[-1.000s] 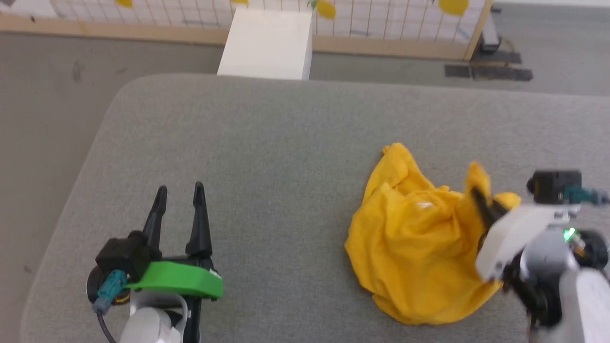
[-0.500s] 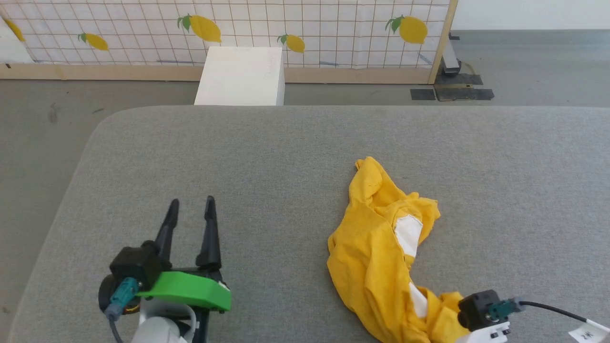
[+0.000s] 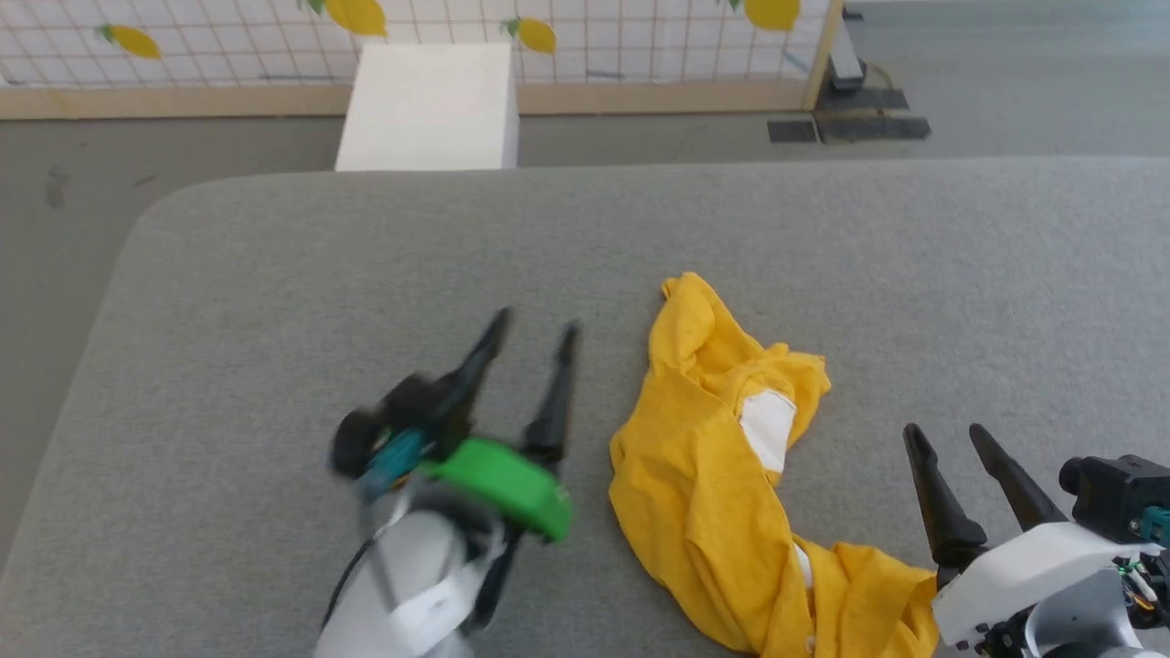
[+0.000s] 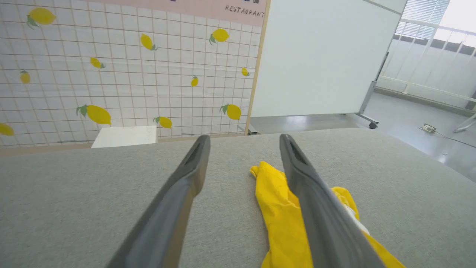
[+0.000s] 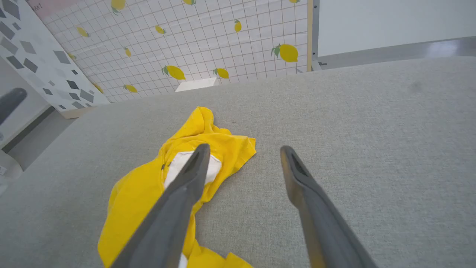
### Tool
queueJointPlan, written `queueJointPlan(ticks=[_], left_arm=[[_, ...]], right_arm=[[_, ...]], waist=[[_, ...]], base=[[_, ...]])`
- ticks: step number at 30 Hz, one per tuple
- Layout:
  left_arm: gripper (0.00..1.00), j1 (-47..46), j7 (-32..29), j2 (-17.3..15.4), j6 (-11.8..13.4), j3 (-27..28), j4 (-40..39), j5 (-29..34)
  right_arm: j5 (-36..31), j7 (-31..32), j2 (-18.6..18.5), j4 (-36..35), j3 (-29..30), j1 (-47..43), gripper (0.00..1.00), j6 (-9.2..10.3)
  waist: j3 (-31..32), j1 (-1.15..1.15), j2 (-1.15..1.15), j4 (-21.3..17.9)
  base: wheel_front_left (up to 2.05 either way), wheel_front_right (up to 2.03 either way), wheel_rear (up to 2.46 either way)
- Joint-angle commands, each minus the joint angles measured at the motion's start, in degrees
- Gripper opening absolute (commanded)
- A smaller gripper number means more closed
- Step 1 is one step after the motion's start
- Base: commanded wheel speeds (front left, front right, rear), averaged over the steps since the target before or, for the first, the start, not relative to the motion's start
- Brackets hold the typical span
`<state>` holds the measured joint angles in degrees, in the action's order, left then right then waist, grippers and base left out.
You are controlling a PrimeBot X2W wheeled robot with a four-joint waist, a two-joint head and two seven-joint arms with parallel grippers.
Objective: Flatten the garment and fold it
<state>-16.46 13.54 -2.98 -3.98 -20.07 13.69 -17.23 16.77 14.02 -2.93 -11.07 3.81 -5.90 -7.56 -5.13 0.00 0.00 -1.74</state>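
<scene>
Jaws parted, empty, on left gripper [image 3: 536, 322], blurred, and right gripper [image 3: 943, 429], garment [image 3: 695, 475] crumpled, print mostly hidden

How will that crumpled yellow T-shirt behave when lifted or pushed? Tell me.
Probably floppy: the bright yellow crumpled fabric T-shirt lies in soft folds on the grey fabric-covered table, so it should droop from one pinch. Pushed, it would likely bunch up rather than slide whole.

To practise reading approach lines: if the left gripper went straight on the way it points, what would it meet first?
Probably nothing on the grey table: the left gripper points toward its far edge, on a line just left of the garment. Height is unclear, so a brush is possible.
</scene>
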Motion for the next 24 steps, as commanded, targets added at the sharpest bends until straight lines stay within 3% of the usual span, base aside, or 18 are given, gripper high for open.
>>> queueJointPlan(ticks=[1,9,15,21,22,23,24], left_arm=[[1.0,-3.5,-0.9,0.1,-0.1,-2.2,1.3,-0.8],[1.0,-19.5,-13.0,0.1,1.0,-15.9,13.7,-6.0],[1.0,-26.9,-24.8,0.1,2.7,-22.3,23.7,-7.4],[1.0,-31.6,-33.2,0.1,6.6,-25.4,31.2,-4.8],[0.59,-32.1,-33.2,0.1,7.1,-25.4,31.6,-4.6],[0.4,-32.3,-32.9,0.1,7.4,-25.4,31.9,-4.6],[0.0,-32.2,-32.4,0.1,7.5,-25.1,32.1,-5.0]], right_arm=[[-0.1,-1.3,0.0,1.2,0.1,1.2,1.0,0.08],[0.4,-6.4,0.0,5.7,-1.0,5.9,1.0,0.08],[1.2,-8.9,0.0,8.4,-2.6,8.3,1.0,0.08],[1.8,-10.2,0.0,10.4,-3.4,9.0,1.0,0.08],[1.9,-10.4,0.0,10.6,-3.3,9.0,1.0,0.08],[1.9,-10.5,0.0,10.8,-3.3,9.1,1.0,0.08],[2.0,-10.6,0.0,11.0,-3.4,9.2,1.0,0.08]], waist=[[-2.3,0.0,0.0,-1.9],[-7.1,0.0,0.0,-6.5],[-9.4,0.0,0.0,-9.3],[-10.2,0.0,0.0,-10.1],[-10.2,0.0,0.0,-10.1],[-10.2,0.0,0.0,-10.0],[-10.1,0.0,0.0,-9.9]], base=[[0.0,0.0,0.0],[0.0,0.0,0.0],[0.0,0.0,0.0],[0.0,0.0,0.0],[0.0,0.0,0.0],[0.0,0.0,0.0],[0.0,0.0,0.0]])
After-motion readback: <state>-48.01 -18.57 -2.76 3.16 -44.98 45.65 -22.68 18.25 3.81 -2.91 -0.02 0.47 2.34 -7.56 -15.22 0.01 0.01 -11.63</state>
